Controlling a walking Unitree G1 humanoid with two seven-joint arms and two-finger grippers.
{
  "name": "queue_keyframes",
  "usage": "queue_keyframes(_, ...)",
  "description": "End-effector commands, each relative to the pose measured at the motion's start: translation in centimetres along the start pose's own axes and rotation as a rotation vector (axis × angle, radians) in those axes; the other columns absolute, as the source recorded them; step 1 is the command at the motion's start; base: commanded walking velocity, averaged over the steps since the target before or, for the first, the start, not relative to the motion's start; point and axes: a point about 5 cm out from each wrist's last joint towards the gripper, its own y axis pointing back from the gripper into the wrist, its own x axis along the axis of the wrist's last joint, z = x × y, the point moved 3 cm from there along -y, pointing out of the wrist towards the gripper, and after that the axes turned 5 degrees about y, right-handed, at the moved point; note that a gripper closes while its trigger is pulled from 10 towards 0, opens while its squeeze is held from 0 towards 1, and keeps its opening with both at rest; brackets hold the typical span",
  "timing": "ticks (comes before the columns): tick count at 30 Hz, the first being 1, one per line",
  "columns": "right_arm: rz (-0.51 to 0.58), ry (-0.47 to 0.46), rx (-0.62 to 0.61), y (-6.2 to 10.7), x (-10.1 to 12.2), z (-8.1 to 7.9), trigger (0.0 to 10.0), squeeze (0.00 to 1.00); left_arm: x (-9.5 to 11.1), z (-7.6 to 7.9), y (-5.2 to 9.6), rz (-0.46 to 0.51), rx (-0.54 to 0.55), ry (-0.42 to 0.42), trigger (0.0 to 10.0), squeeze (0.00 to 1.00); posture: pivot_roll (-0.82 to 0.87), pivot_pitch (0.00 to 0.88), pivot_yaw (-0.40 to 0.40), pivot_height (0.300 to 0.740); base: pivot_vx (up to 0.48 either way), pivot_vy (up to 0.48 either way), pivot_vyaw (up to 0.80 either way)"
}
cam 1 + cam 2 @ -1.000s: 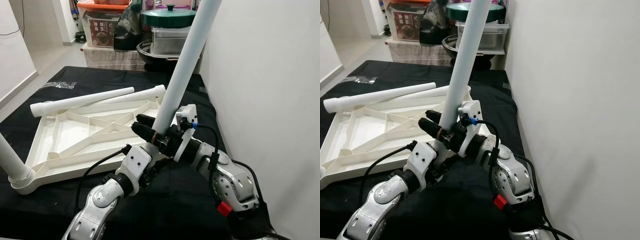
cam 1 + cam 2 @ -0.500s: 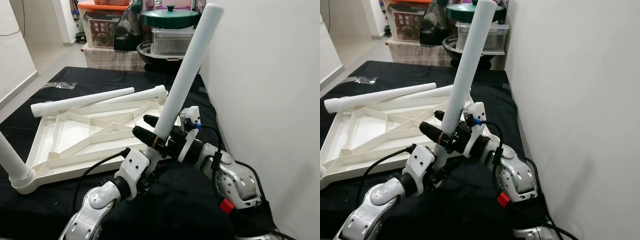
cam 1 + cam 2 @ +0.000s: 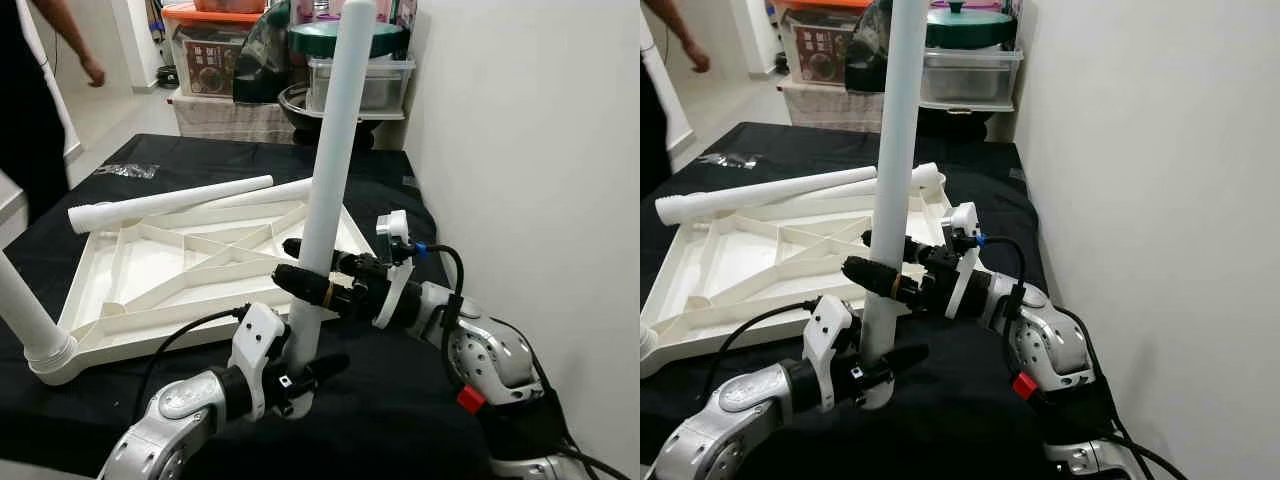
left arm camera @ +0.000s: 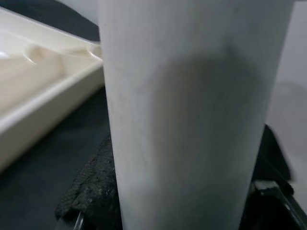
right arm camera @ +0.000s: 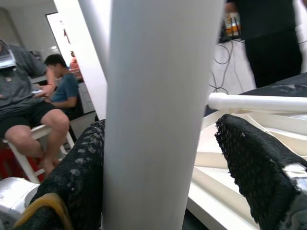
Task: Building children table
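White table leg stands nearly upright at the near right corner of the upturned white tabletop, which lies on the black-covered surface. Left gripper grips the leg low down, fingers clenched round its base; right gripper is open around it a bit higher, one finger on each side, reaching in from the robot's right. Head views give the layout: two more loose legs lie across the far edge of the tabletop, another leg is already fitted at the near left corner, a plastic bag sits at the far left of the surface, bins and pots stacked beyond, a person standing far left. Left wrist view shows the leg v. close w/ the tabletop rim beside it. Right wrist view shows black fingers flanking the leg, right one w/ a gap, plus seated people in the background.
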Motion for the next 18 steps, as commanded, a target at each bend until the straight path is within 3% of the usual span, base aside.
queue_keyframes(1,-0.012,-0.013,0.008,0.1,-0.1,0.1,10.0,0.00,-0.1,0.4,0.4,-0.010,-0.031,0.017,10.0,0.00,0.05,0.011,-0.031,0.740,0.000,0.000,0.00)
queue_keyframes(8,-0.074,-0.066,0.108,0.2,-0.8,-1.3,10.0,0.00,-0.9,0.3,1.7,-0.102,-0.102,0.016,10.0,0.00,0.05,0.023,-0.031,0.740,0.000,0.000,0.00)
queue_keyframes(18,-0.088,-0.111,0.160,0.1,-1.3,-2.0,10.0,0.00,-1.0,0.6,1.7,-0.130,-0.140,0.002,10.0,0.00,0.04,0.025,-0.032,0.740,0.000,0.000,0.00)
